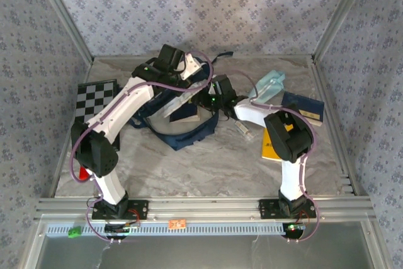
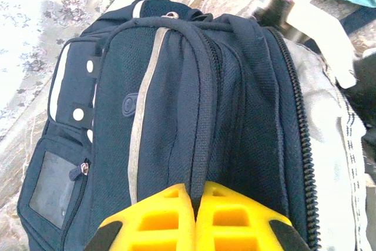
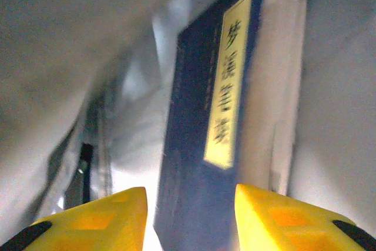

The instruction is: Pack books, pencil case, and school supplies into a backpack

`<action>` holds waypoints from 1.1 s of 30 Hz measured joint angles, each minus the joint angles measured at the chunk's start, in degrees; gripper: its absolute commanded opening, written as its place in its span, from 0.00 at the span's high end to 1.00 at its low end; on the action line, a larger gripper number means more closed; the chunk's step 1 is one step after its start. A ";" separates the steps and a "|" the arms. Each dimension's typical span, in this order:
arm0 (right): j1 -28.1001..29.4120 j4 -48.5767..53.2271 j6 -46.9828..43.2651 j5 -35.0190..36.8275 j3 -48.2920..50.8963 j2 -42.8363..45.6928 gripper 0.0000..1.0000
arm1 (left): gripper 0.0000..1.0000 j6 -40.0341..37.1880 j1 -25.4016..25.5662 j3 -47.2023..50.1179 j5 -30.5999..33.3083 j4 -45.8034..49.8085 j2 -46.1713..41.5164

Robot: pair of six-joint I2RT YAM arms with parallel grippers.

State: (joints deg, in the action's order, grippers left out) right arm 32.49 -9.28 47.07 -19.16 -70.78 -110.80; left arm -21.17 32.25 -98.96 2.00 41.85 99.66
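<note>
The navy backpack (image 1: 189, 133) lies mid-table with its mouth held open. My left gripper (image 2: 197, 189) is shut on a ridge of the backpack's (image 2: 158, 116) dark fabric beside the zip. My right gripper (image 3: 191, 195) is inside the pale lining, open, its fingers standing apart on either side of the navy book (image 3: 194, 145) with the yellow label. In the top view the right gripper (image 1: 211, 99) sits in the bag's opening. On the table to the right lie the mint-teal pencil case (image 1: 267, 85), a dark book (image 1: 303, 106), a yellow book (image 1: 269, 148) partly under the right arm, and the small clear school supplies item (image 1: 244, 129).
A black-and-white checkered board (image 1: 94, 99) lies at the left, beside the left arm. Patterned walls and metal posts close in the table on three sides. Bare marbled tabletop (image 1: 201, 168) stretches in front of the backpack.
</note>
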 measured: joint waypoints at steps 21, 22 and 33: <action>9.70 9.99 0.00 6.03 7.61 4.37 0.75 | 1.00 1.29 0.11 1.03 -5.27 0.02 -1.01; 9.44 9.62 -0.13 6.47 7.61 4.13 0.75 | 1.00 1.29 0.11 1.03 -5.42 0.00 -1.01; 5.01 5.31 -3.32 14.23 3.08 0.96 0.77 | 1.00 1.25 0.11 1.03 -6.34 -0.09 -1.01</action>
State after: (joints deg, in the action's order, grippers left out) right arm 37.50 -3.97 43.75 -4.93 -67.70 -109.84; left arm -19.92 32.36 -97.93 -4.34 41.76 98.65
